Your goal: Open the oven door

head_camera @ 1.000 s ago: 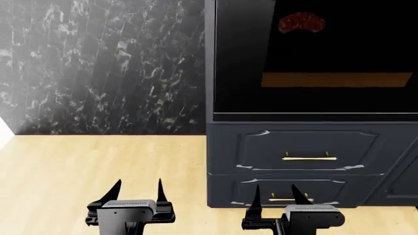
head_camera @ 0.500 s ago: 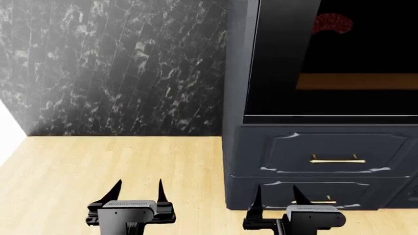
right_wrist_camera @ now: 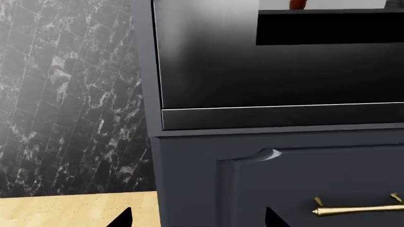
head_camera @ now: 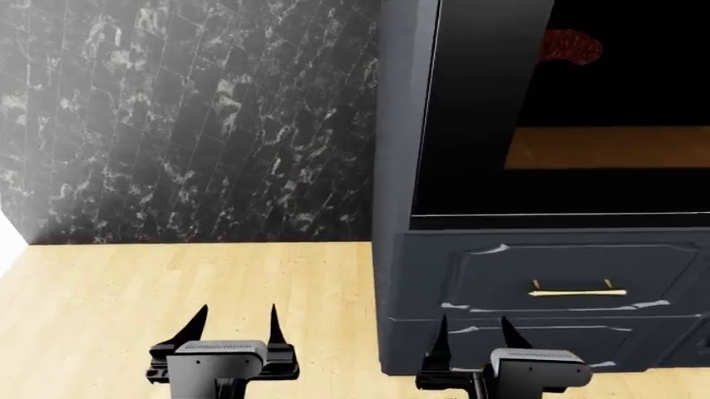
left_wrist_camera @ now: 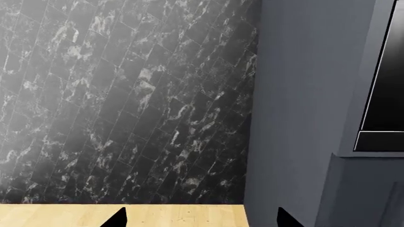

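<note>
Wall (head_camera: 189, 116): dark marble tiles with white veining are seen across the left of the head view, meeting the floor along a straight line.
Floor (head_camera: 166, 283): pale wood planks are spread below the wall and in front of the cabinet.
Left hand (head_camera: 234, 322): it is held low over the floor, well apart from the cabinet; its two black fingers are spread wide, and nothing is held between them. In the left wrist view only the two fingertips (left_wrist_camera: 117, 218) are shown, against the wall and the floor.
Cabinet (head_camera: 397, 166): a tall navy column is set just right of the wall, its flat side panel (left_wrist_camera: 296, 94) being seen in the left wrist view.
Right hand (head_camera: 475, 334): it is held low in front of the lower drawer, not touching it; its fingers are likewise spread, with nothing gripped.
Door (head_camera: 477, 108): the glossy black oven panel is set into the cabinet above the drawers, lying flush and closed; a wood-brown reflection and a reddish shape are mirrored in its glass. Its lower edge (right_wrist_camera: 284, 116) is bordered by a thin light line.
Drawers (head_camera: 554, 274): two navy fronts are stacked below the door; a brass handle (head_camera: 577, 291) is fixed on the upper one.
</note>
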{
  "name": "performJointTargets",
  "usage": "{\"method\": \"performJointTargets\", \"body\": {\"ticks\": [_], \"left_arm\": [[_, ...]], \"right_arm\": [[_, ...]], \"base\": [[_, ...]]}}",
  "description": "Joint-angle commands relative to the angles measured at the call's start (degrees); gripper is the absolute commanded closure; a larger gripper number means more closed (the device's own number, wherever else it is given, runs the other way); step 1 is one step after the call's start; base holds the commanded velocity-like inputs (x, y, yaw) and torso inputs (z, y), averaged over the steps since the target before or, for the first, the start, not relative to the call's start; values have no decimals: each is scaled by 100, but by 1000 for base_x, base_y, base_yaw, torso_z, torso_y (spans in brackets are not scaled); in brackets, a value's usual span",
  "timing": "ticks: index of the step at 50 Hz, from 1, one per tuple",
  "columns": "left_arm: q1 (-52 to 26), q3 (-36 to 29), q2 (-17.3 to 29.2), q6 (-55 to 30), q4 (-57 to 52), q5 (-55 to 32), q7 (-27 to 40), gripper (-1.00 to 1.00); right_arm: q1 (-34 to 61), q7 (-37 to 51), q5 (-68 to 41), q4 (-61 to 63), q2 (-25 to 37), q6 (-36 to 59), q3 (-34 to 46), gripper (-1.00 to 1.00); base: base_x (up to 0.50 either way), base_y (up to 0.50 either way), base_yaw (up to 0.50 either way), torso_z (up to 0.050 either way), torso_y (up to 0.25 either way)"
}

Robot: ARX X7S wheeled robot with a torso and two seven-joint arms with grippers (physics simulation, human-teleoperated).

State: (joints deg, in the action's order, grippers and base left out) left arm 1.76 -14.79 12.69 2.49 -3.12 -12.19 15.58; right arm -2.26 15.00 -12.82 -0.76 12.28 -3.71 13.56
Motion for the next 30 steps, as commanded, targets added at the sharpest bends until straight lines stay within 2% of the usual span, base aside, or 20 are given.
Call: {"method": "performJointTargets", "body": {"ticks": [1, 30], "left_arm": [[11, -23, 23, 21, -3, -30, 29, -100], [-1, -81, 73, 128, 95, -105, 72, -100]], "right_arm": [[-18, 22, -26, 14, 21, -33, 19, -100], [2, 82, -67, 36, 79, -37, 109, -100]], "base": [[0, 0, -234, 0, 0], [0, 0, -241, 0, 0]]}}
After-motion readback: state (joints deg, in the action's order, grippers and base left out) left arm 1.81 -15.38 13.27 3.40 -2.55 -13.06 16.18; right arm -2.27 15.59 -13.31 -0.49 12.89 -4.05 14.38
